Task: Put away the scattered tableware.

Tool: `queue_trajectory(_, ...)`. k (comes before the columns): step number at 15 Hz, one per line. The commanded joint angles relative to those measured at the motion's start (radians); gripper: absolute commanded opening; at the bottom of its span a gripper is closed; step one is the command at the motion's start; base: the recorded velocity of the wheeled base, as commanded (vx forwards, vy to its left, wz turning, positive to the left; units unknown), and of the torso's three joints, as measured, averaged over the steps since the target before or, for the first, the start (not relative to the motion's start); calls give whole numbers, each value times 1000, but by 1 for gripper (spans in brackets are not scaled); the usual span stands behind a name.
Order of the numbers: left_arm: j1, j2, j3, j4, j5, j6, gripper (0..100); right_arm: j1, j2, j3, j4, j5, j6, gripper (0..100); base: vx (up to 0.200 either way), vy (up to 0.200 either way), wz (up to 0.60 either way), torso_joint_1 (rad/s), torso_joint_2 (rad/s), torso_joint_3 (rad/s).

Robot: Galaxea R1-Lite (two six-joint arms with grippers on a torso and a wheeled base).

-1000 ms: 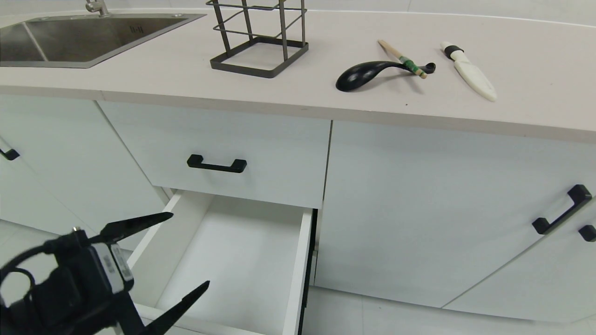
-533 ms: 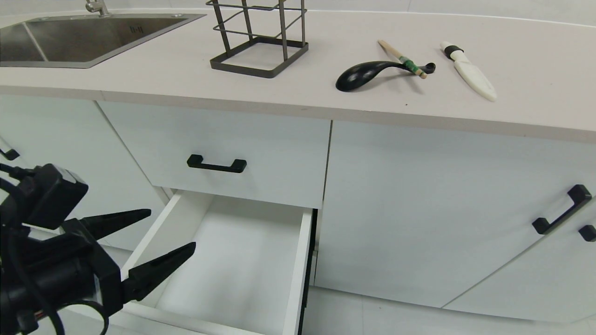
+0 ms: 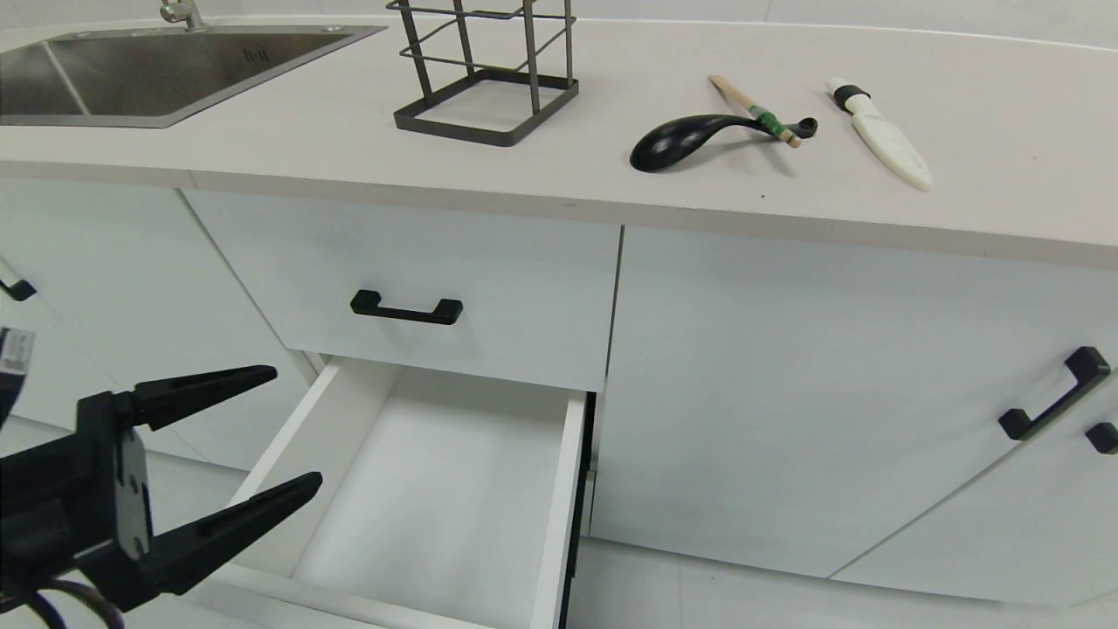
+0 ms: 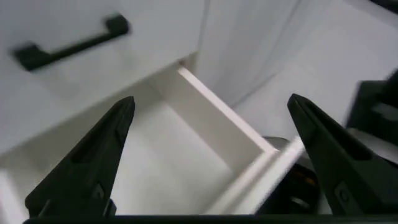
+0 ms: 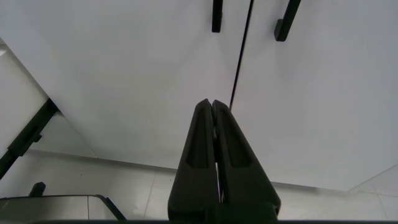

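Down low at 8 o'clock, the left gripper [image 3: 297, 426] hangs just off the near left corner of the open drawer [image 3: 437, 489], its two black fingers spread wide with nothing between them. The right gripper [image 5: 211, 107] has its fingers pressed tight together and faces white cabinet doors with black handles [image 5: 216, 15]. The drawer sits at 6 o'clock, pulled out, with a bare white floor. Right above it at 12 o'clock comes a shut drawer with a black handle [image 3: 406, 307]. Up on the counter [image 3: 288, 148], the tableware lies out at 1 o'clock. The black spoon [image 3: 668, 141] is nearest the edge. A wooden stick [image 3: 753, 109] with a green band crosses the tip of its handle. A white knife [image 3: 882, 135] lies apart from them, at their 3 o'clock. A wire rack [image 3: 485, 83] stands at 12 o'clock, and the sink [image 3: 131, 74] is far off at 10 o'clock.
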Motion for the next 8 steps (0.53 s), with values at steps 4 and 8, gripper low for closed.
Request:
queue_trajectory(4,90,-273,140,-57,31,9,100,0,2,0,0,0,0,0,0,0,0,0,0,0)
queue_trajectory(8,95,-431,200,35,42,8,100,0,2,0,0,0,0,0,0,0,0,0,0,0)
